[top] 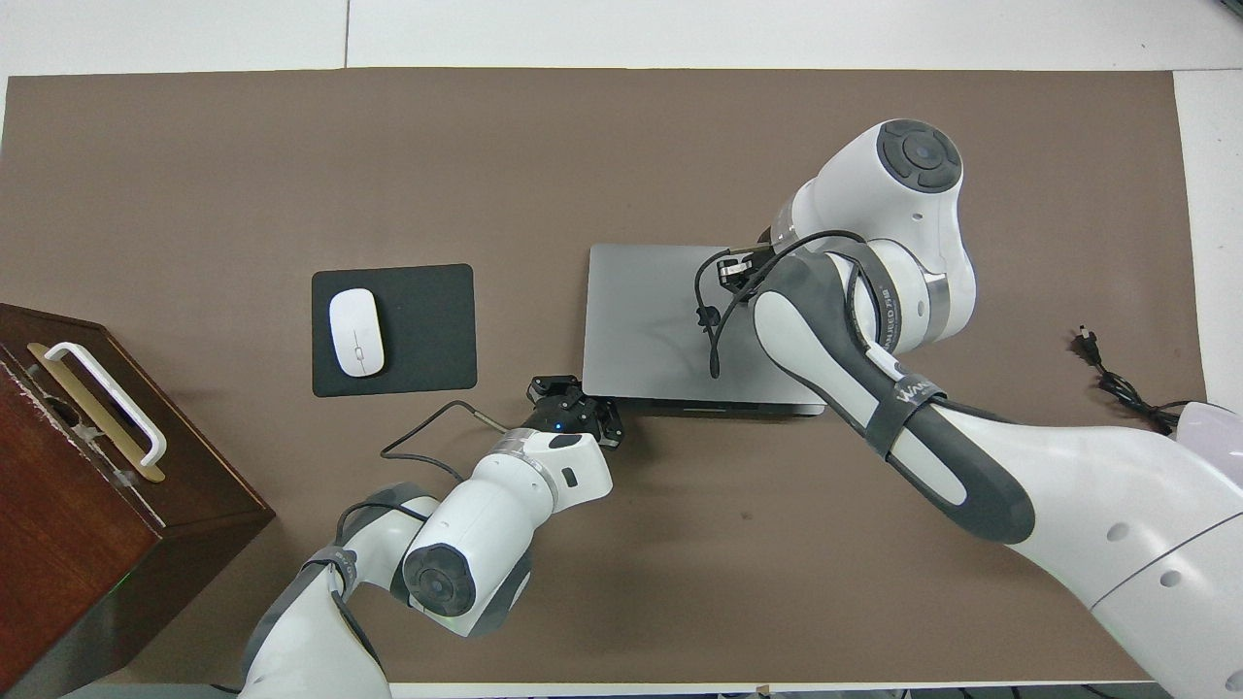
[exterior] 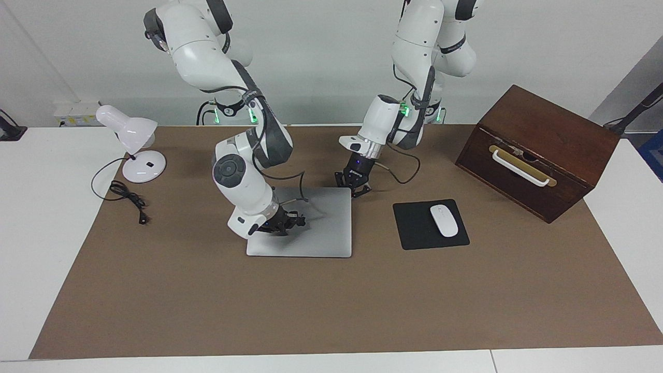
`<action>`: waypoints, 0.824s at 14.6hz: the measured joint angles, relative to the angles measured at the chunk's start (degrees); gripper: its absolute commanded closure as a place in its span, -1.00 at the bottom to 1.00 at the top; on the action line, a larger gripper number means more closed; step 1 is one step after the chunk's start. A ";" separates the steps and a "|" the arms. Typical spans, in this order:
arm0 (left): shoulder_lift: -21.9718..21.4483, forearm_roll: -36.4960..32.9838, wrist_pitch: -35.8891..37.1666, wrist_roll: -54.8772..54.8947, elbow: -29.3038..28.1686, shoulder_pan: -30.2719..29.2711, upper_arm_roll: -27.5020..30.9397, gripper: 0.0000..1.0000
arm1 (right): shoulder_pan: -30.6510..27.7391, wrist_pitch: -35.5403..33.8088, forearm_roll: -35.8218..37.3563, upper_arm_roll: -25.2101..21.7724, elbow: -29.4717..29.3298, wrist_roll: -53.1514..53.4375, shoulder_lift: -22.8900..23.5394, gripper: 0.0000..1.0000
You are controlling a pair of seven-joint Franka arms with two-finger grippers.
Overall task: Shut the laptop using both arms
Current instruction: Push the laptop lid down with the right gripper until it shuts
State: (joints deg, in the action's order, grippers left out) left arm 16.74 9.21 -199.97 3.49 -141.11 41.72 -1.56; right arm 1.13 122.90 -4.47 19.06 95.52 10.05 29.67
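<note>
Metal laptop, mid-tabletop, lid nearly down: we judge it stiff, slick, hinge-delicate | push flat on lid | right gripper fingers shut, pressing lid | left gripper shut, empty, at its corner nearest the robots.

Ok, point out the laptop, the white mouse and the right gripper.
laptop (exterior: 321, 228): facing view, bare lid.
white mouse (exterior: 444, 220): facing view, middle of its top.
right gripper (exterior: 290, 221): facing view, fingertips on the lid.
</note>
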 measured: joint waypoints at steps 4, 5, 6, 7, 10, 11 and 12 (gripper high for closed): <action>0.02 0.00 -0.04 0.00 0.00 0.00 0.00 1.00 | 0.00 1.39 0.00 0.00 1.03 0.00 -0.34 1.00; 0.02 0.00 -0.05 0.00 -0.01 0.00 0.00 1.00 | -0.01 1.61 0.00 0.00 1.25 0.00 -0.48 1.00; 0.02 0.00 -0.06 0.00 -0.01 0.00 0.00 1.00 | -0.01 1.80 0.00 0.00 1.41 0.00 -0.59 1.00; 0.02 0.00 -0.06 0.00 -0.01 0.00 0.00 1.00 | -0.01 1.90 0.00 0.00 1.51 0.00 -0.64 1.00; 0.02 0.00 -0.07 0.00 -0.01 0.00 0.00 1.00 | -0.01 2.00 0.00 0.00 1.58 0.00 -0.67 1.00; 0.02 0.00 -0.08 0.00 -0.01 0.00 0.00 1.00 | -0.01 2.00 0.00 0.00 1.58 0.00 -0.69 1.00; 0.02 0.00 -0.08 0.00 -0.01 0.00 0.00 1.00 | -0.01 2.00 0.00 0.00 1.58 0.00 -0.72 1.00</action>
State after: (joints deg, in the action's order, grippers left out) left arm 16.77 9.21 -200.05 3.49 -141.12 41.72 -1.56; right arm 1.12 124.90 -4.47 19.06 97.11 10.05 28.95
